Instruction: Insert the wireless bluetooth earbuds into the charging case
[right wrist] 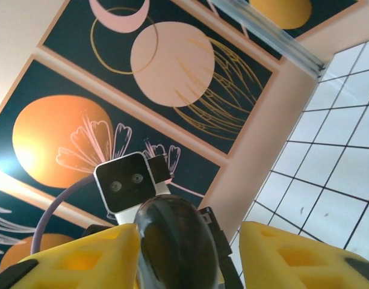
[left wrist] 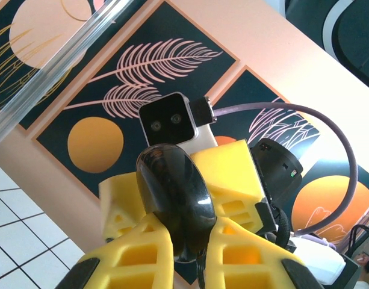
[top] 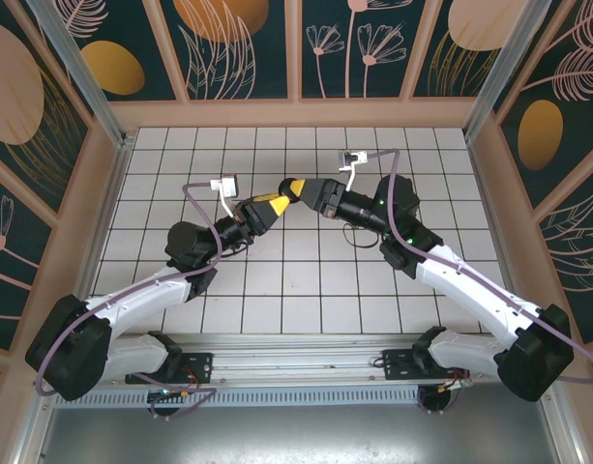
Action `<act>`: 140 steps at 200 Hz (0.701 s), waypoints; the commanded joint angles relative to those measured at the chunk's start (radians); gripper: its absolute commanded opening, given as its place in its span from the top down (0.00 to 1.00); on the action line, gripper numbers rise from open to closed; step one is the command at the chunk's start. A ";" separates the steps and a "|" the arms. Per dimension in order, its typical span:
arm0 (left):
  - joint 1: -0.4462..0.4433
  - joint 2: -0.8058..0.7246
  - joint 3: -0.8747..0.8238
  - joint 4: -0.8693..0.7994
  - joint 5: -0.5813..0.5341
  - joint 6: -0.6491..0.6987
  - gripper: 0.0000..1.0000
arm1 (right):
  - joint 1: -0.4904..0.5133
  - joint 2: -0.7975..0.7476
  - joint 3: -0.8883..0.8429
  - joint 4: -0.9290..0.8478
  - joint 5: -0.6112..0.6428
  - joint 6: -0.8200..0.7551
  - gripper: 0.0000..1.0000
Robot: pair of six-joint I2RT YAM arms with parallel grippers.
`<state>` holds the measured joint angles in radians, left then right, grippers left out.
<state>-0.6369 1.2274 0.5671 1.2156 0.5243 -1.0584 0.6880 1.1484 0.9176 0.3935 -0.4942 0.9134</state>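
Note:
The charging case (left wrist: 175, 198) is a glossy black oval held up in the air above the tiled floor. My left gripper (left wrist: 187, 232) is shut on its lower end, with yellow fingers (left wrist: 136, 247) pressing both sides. In the right wrist view the same case (right wrist: 172, 247) stands between the jaws of my right gripper (right wrist: 190, 241). Its left finger (right wrist: 82, 259) lies against the case and its right finger (right wrist: 292, 253) stands apart from it, so this gripper is open. From above, the left gripper (top: 280, 200) and right gripper (top: 308, 191) meet tip to tip mid-table. The earbuds are out of view.
White tiled floor (top: 277, 280) spreads under both arms. Peach walls with dark floral panels (top: 248, 48) enclose the back and sides. Metal posts (top: 74, 68) stand at the back corners. Purple cables (top: 204, 208) loop from each wrist camera.

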 commanded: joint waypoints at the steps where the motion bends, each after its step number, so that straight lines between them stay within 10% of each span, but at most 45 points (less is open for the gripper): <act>1: 0.002 -0.026 0.024 0.044 0.023 -0.018 0.98 | -0.004 -0.001 -0.008 0.100 -0.056 0.011 0.65; 36: 0.003 -0.044 0.037 -0.037 0.027 -0.002 0.92 | -0.007 -0.012 -0.025 0.123 -0.061 -0.008 0.82; 69: 0.004 -0.125 0.067 -0.264 0.006 0.116 0.60 | -0.012 -0.029 0.027 -0.017 -0.046 -0.150 0.87; 140: 0.005 -0.303 0.358 -1.213 -0.285 0.794 0.38 | -0.077 0.044 0.314 -0.603 -0.048 -0.730 0.89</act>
<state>-0.6342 0.9340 0.8200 0.3656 0.3641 -0.5701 0.6258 1.1538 1.1332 0.0227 -0.5251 0.4511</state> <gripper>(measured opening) 0.607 0.185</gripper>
